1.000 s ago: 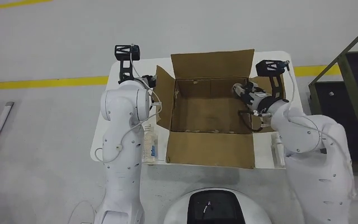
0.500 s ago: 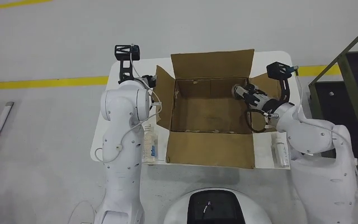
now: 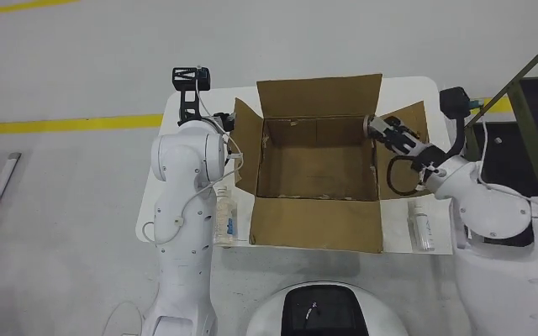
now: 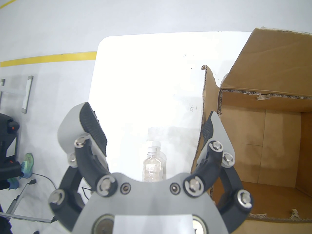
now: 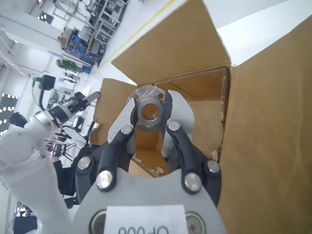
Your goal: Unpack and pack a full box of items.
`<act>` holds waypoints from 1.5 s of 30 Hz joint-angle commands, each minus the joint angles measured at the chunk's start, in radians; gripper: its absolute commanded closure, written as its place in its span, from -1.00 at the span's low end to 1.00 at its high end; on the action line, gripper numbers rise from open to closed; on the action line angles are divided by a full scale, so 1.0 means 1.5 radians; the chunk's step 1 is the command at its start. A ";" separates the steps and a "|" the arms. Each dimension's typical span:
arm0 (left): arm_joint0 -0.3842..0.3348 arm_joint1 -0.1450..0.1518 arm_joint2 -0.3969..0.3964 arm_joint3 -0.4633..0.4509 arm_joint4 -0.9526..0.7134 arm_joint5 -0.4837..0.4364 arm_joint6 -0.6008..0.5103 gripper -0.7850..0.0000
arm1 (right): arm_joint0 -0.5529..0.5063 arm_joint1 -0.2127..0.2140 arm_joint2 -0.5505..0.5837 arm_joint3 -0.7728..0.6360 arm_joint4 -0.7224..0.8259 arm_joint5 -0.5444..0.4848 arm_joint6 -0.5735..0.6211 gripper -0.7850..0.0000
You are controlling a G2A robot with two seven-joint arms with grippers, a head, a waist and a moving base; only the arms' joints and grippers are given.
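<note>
Metal flange (image 5: 146, 96) is gripped edge-on in the right end effector (image 5: 150, 109), pads pinching either side of its raised hub, disc face toward the wrist camera; in the top view the flange (image 3: 372, 124) sits at the box's right wall near the far corner, level with the rim, not resting on anything.

Step in hand looks like unpacking; box (image 3: 315, 223) stands open on the bench (image 3: 420, 91), all four flaps out, floor reads as bare cardboard, so this is probably among the last items out.

Next move, as I judge it: carry the flange outward over the right flap (image 3: 403, 151) without catching it, then lower onto free bench on that side, near the bottle (image 3: 420, 228) lying there; the thin-edge grip could let the disc swing, so keep it steady.

Left end effector (image 4: 150, 118) is spread wide and holds nothing; it hangs over the bench just beside the box's left flap, another bottle (image 4: 152, 164) near the box's near-left corner, well apart from the flange.
</note>
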 commanded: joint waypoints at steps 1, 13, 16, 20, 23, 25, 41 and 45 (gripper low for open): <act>0.000 0.000 0.000 0.000 0.000 0.000 0.000 -1.00 | -0.011 0.003 0.033 -0.021 0.014 0.005 -0.015 1.00; 0.000 0.000 0.000 0.000 0.000 0.000 0.000 -1.00 | -0.082 0.032 0.158 -0.121 -0.146 0.036 0.020 1.00; 0.000 0.000 0.000 0.000 0.000 0.000 0.000 -1.00 | -0.104 0.038 0.176 -0.122 -0.194 0.052 0.038 1.00; 0.000 0.000 0.000 0.000 0.000 0.000 0.000 -1.00 | -0.128 0.043 0.186 -0.106 -0.235 0.085 0.059 1.00; 0.000 0.000 0.000 0.000 0.000 0.000 0.000 -1.00 | -0.143 0.047 0.187 -0.078 -0.282 0.104 0.079 1.00; 0.000 0.000 0.000 0.000 0.000 0.000 0.000 -1.00 | -0.147 0.050 0.182 -0.057 -0.311 0.117 0.094 1.00; 0.000 0.000 0.000 0.000 0.000 0.000 0.000 -1.00 | -0.156 0.062 0.095 0.053 -0.458 0.108 0.180 1.00; 0.000 0.000 0.000 0.000 0.000 0.000 0.000 -1.00 | -0.155 0.063 0.080 0.068 -0.461 0.107 0.182 1.00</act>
